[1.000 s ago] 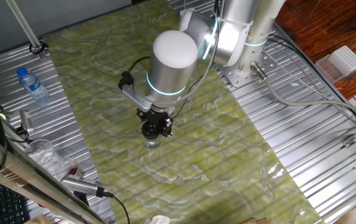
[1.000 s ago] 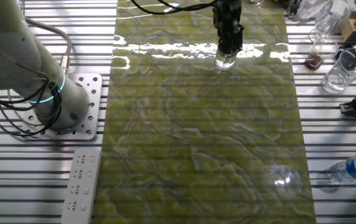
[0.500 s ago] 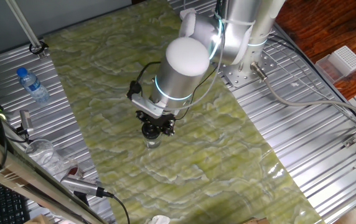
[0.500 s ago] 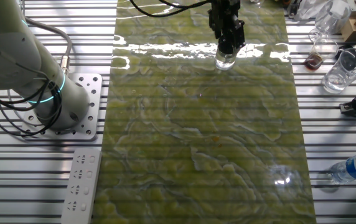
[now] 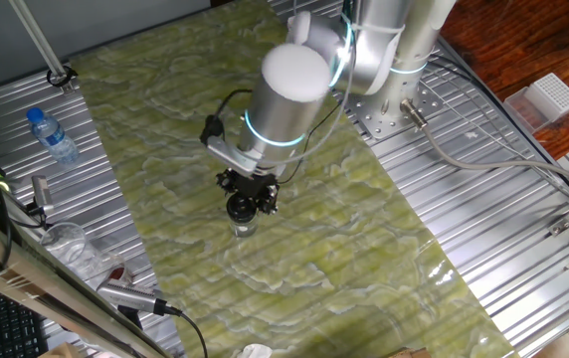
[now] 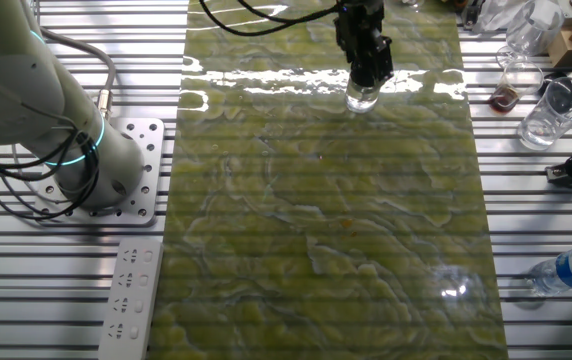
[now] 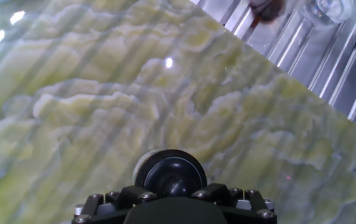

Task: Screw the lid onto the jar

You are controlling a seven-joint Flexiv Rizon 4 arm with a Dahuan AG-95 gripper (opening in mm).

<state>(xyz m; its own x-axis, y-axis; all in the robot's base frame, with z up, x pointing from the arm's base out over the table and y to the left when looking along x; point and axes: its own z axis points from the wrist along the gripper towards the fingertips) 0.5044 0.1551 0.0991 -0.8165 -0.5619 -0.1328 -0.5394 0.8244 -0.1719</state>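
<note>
Tool [image 5: 248, 206] closed on the lid [image 7: 169, 175], atop the jar [image 6: 362, 97].
Jar upright on the green marbled surface [image 6: 326, 230], at center of one fixed view, top center of the other. Wrist rotated since half a second ago; arm housing shifted slightly left; jar and lid unmoved, same spot.

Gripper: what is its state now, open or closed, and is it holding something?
Gripper: closed on the lid, which sits on top of the jar.
</note>
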